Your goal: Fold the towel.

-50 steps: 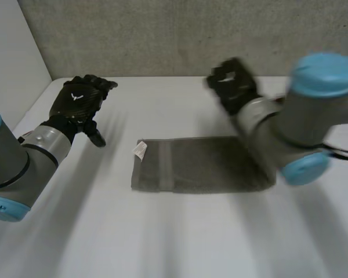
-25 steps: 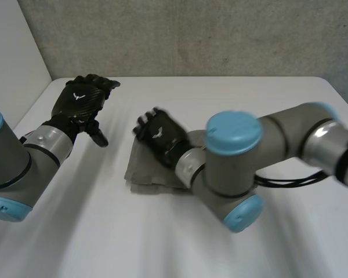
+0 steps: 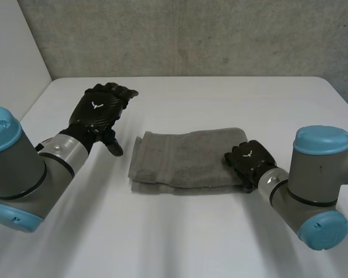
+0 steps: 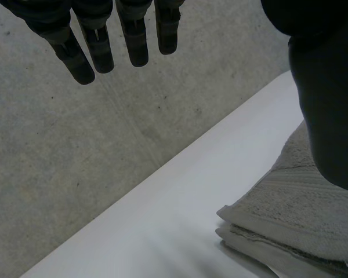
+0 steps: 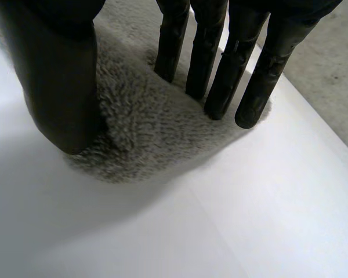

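Observation:
The grey towel lies folded in the middle of the white table, its layered edges stacked at its left end. My right hand rests on the towel's right end. In the right wrist view its straight fingers touch the pile with their tips, and the thumb stands at the cloth's edge, apart from them. My left hand hovers above the table to the left of the towel, fingers straight and spread, holding nothing.
The white table runs back to a grey concrete wall. A white wall stands along the table's left side. Both grey arms reach in from the near corners.
My right hand swept left across the towel to its left end, then came back to its right end. The towel now lies shorter, with doubled layers. My left hand edged toward the towel.

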### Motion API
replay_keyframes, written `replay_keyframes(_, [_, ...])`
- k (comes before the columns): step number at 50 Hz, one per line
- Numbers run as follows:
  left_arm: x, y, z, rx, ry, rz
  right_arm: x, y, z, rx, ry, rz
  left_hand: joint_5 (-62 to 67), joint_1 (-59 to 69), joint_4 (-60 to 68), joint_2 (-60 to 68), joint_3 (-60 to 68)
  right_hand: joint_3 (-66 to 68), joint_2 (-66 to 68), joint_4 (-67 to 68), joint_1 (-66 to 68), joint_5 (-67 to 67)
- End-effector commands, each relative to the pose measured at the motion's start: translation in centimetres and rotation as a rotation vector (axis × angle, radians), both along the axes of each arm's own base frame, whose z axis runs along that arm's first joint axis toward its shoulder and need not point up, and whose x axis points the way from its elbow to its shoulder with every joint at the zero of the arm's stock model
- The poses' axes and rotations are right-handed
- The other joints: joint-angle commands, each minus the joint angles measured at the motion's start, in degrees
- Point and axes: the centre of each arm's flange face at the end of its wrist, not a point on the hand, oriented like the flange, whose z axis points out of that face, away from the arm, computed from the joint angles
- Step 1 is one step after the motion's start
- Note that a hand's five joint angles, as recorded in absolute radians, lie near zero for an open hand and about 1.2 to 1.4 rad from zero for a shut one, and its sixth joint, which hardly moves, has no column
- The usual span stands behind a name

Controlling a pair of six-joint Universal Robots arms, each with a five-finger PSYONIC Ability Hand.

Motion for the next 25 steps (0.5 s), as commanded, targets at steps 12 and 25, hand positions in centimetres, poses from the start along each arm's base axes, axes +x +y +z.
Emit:
replay_keyframes(12, [0.03,0.36,-0.24,0.011,-0.001,-0.003,-0.66,-0.39,0.01,-0.02,0.009,-0.049,-12.09,-4.62,-4.82,-4.55,-3.44,-1.98,-1.75,-1.75,-2.0,-1.99])
replay_keyframes(25, [-0.03,0.45,-0.34,0.014,-0.002,-0.005,-0.93,-0.72,0.06,-0.042,0.016,-0.072,-12.09,-4.62,-4.82,-4.55,-3.44,42.54,42.76,42.76,42.52,42.53])
